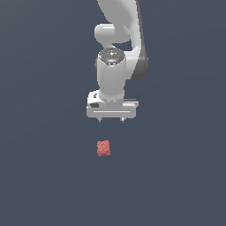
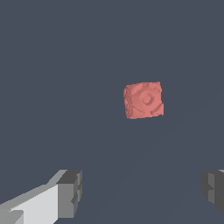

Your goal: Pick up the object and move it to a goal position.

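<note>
The object is a small salmon-red, bumpy, roughly cube-shaped lump lying on the dark grey floor, nearer the camera than the arm in the exterior view. In the wrist view the object shows a ring-like relief on its upper face. My white gripper hangs above the floor, apart from the object and slightly toward the exterior view's right of it. The gripper is open, its two grey fingertips stand wide apart, and nothing is between them.
The white arm rises behind the gripper. A plain dark grey floor surrounds the object on all sides.
</note>
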Action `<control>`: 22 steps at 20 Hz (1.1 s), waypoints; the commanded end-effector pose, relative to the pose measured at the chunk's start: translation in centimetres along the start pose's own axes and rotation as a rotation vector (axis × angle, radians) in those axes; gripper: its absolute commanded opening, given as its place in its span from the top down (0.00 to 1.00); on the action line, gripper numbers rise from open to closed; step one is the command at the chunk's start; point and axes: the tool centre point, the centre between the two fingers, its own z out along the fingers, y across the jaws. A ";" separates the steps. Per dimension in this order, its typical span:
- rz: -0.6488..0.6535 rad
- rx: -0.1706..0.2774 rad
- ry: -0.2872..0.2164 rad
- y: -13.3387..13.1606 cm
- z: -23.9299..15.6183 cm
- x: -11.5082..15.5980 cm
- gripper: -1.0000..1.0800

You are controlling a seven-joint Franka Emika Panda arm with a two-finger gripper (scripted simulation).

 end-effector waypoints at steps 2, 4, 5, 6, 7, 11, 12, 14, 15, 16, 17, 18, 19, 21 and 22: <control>-0.002 0.000 0.000 0.0 0.0 0.0 0.04; -0.013 0.000 0.003 -0.4 -0.1 0.1 0.04; -0.023 0.000 0.005 -0.7 -0.2 0.1 0.04; -0.036 0.001 0.008 -1.1 -0.4 0.2 0.04; -0.052 0.001 0.011 -1.6 -0.6 0.3 0.04; -0.087 0.001 0.020 -2.7 -1.0 0.4 0.04; -0.088 0.001 0.020 -2.7 -1.0 0.4 0.04; -0.084 0.001 0.019 -2.6 -1.0 0.4 0.04; -0.083 0.001 0.018 -2.5 -0.9 0.5 0.04; -0.082 0.002 0.018 -2.4 -0.8 0.5 0.04; -0.082 0.002 0.017 -2.4 -0.7 0.7 0.04; -0.082 0.002 0.016 -2.3 -0.5 0.8 0.04; -0.082 0.002 0.015 -2.2 -0.4 1.0 0.04; -0.080 0.003 0.012 -1.9 0.1 1.4 0.04; -0.079 0.003 0.011 -1.7 0.4 1.6 0.04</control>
